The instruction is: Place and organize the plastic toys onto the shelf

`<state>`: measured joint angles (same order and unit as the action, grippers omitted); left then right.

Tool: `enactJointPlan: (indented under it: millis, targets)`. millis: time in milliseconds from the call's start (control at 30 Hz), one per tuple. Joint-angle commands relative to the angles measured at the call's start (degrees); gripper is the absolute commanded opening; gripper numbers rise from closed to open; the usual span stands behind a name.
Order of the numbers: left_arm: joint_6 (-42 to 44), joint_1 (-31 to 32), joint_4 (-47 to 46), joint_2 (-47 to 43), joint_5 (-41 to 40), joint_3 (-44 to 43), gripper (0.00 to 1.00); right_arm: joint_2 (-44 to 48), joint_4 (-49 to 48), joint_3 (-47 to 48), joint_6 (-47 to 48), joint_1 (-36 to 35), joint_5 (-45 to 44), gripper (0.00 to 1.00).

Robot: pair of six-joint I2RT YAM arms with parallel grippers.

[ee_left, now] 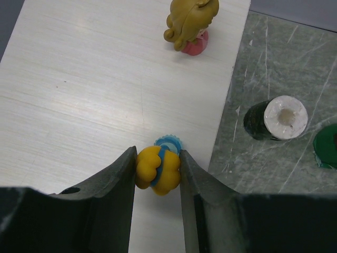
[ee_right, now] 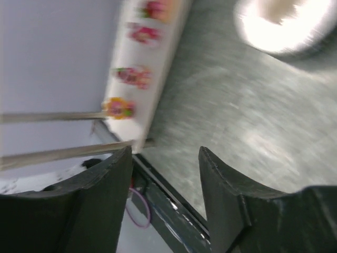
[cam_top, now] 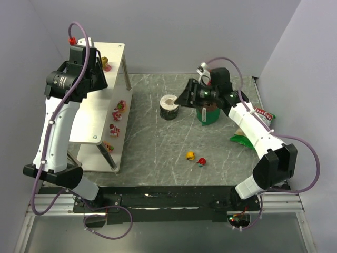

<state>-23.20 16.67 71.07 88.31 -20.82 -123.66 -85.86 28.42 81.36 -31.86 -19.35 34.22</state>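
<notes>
Currently the left claw (ee_left: 157, 158) pinches a yellow toy (ee_left: 157, 173) above the shelf (ee_left: 79, 105) top, near its edge; released tilted, it could roll onto the counter (ee_left: 274, 63). The right claw (ee_right: 164, 158) hangs wide, empty.

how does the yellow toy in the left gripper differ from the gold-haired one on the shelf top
The yellow toy is pinched in the left gripper; the gold-haired toy stands free. The yellow toy wears blue trim; the gold-haired toy has a pink base. Both are tiny figurines over the shelf top.
</notes>
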Motion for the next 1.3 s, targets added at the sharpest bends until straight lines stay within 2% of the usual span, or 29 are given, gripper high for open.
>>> enactJointPlan:
  millis: [0, 67, 167, 267, 367, 533, 800, 1267]
  targets:
    - [0.35, -0.23, -0.49, -3.50, 0.78, 1.05, 0.08, -2.98, -9.78, 9.06, 0.74, -5.68, 5.68, 0.56]
    - [0.52, -0.23, -0.67, -3.94, 0.87, 1.40, 0.09, -4.65, -14.78, 12.05, -0.65, -7.27, 7.87, 0.50]
    - [0.79, -0.23, -0.93, -4.11, 1.13, 1.75, 0.13, -8.69, -20.16, 17.32, -1.89, -10.26, 9.72, 0.49]
    - [1.32, -0.23, -1.46, -3.50, 1.31, 1.67, 0.13, -13.79, -18.51, 25.23, -1.98, -12.46, 8.33, 0.50]
    - [1.67, -0.14, -1.55, -2.80, 1.66, 1.66, 0.13, -16.88, -17.53, 29.11, -3.29, -12.99, 6.39, 0.50]
    - [1.14, -0.14, -0.50, -2.97, 1.66, 2.02, 0.13, -15.21, -17.00, 25.26, -2.95, -13.17, 3.23, 0.53]
    - [0.96, -0.23, 0.21, -2.27, 3.24, 2.46, 0.16, -14.07, -12.34, 24.55, -1.46, -13.52, 1.03, 0.55]
    - [1.58, -0.23, 1.27, 0.90, 1.48, 0.87, 0.20, -8.36, -9.35, 16.02, 1.09, -13.52, -2.49, 0.57]
